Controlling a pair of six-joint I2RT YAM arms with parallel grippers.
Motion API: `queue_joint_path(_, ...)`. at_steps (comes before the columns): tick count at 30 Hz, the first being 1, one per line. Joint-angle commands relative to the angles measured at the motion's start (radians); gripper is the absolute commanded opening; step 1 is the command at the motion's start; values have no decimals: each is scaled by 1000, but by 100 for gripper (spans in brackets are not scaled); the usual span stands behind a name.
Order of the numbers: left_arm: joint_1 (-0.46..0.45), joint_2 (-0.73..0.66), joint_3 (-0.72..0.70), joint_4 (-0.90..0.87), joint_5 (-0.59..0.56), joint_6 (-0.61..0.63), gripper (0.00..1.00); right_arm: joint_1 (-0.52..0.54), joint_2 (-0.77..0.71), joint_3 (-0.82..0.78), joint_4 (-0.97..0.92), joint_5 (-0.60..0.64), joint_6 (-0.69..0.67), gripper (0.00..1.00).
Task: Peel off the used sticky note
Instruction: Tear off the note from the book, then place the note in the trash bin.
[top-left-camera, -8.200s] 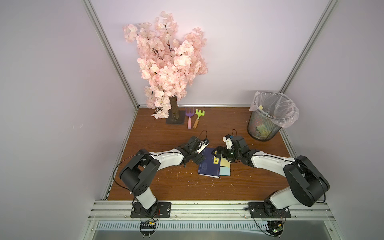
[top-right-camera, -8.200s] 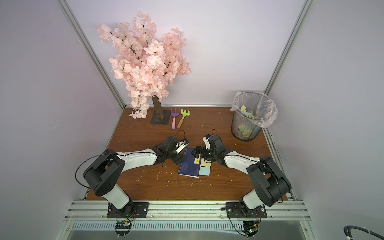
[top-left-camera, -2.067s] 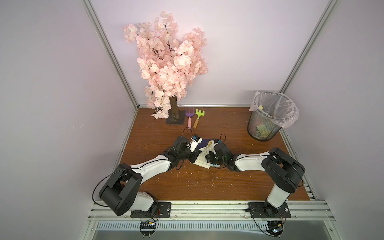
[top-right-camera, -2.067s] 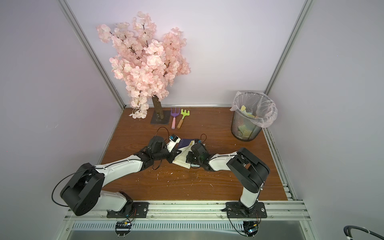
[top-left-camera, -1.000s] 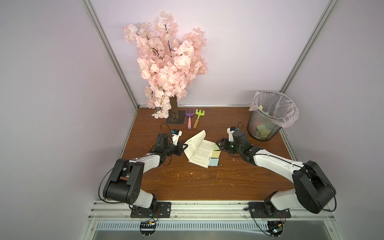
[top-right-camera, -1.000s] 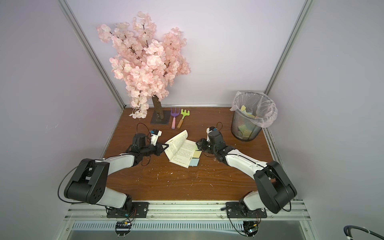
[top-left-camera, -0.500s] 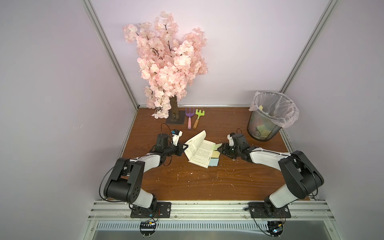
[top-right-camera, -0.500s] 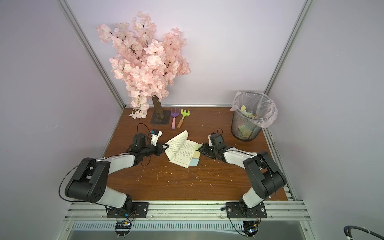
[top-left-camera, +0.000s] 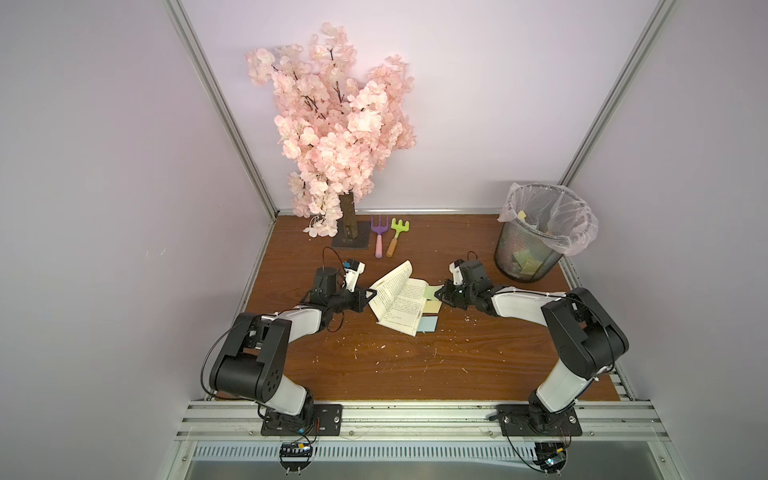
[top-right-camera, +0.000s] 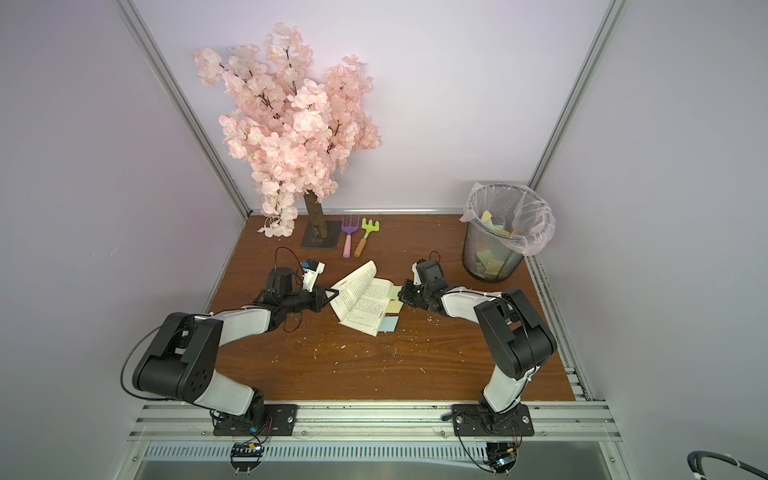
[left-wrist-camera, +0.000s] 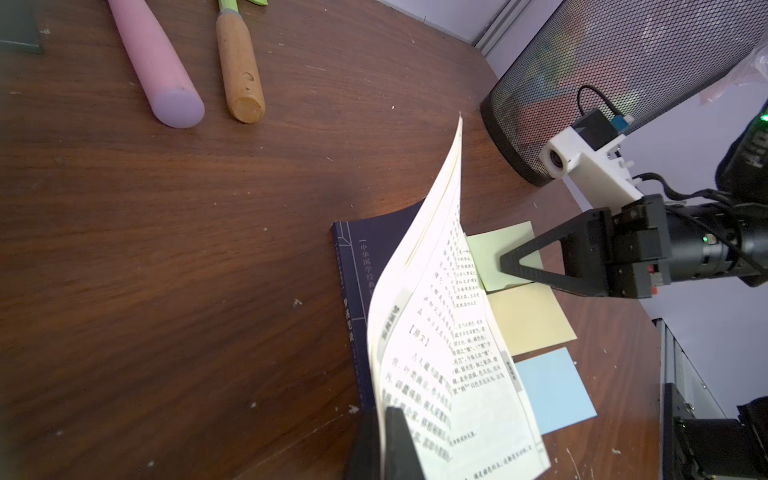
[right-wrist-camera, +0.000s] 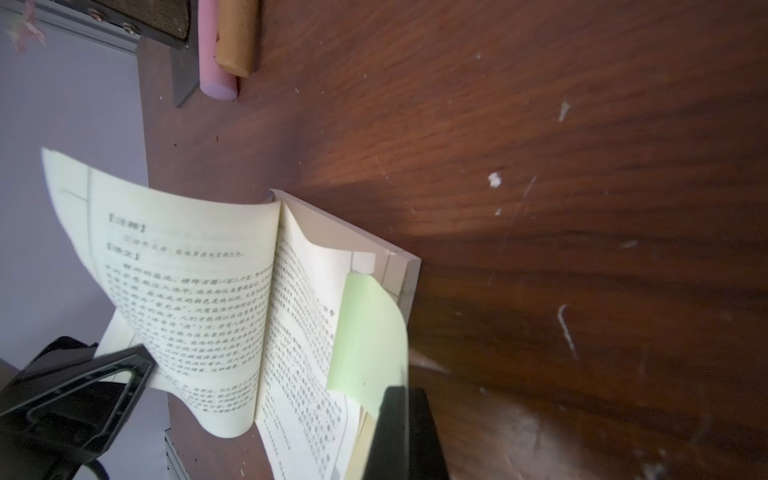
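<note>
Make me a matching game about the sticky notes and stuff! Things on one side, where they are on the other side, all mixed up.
Things:
1. green sticky note
2. blue sticky note
3. lifted book page
4. purple fork

Places:
A. lying beside the tree's base
B. pinched in the right claw
C. sticking out of the book, no claw on it
D. held up by the left claw

Pairs: 1-B, 2-C, 3-D, 4-A.
</note>
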Motion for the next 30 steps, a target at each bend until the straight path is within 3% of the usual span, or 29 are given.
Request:
queue_joint_path(1,12,22,-10,-25,-4,-1,4,-27,-47,-7,5,-26,-27,0)
queue_joint_path(10,12,27,-6,-26,-6,0,4,-78,-80,-2,-34,-91,-61,0)
queue_joint_path(16,12,29,-5,-26,-5,-1,4,-108,-247,113,-187,-109,-126,0)
queue_joint_path(23,12,35,-3,-30,0,0,4,-218,-433,454,-467,80,-183,0)
queue_joint_path(27,12,38,-2,-31,0,-1,4,-346,-415,617,-561,148,-201,0)
queue_joint_path(30,12,43,0,-32,6,1,4,-473,-378,655,-575,194,-187,0)
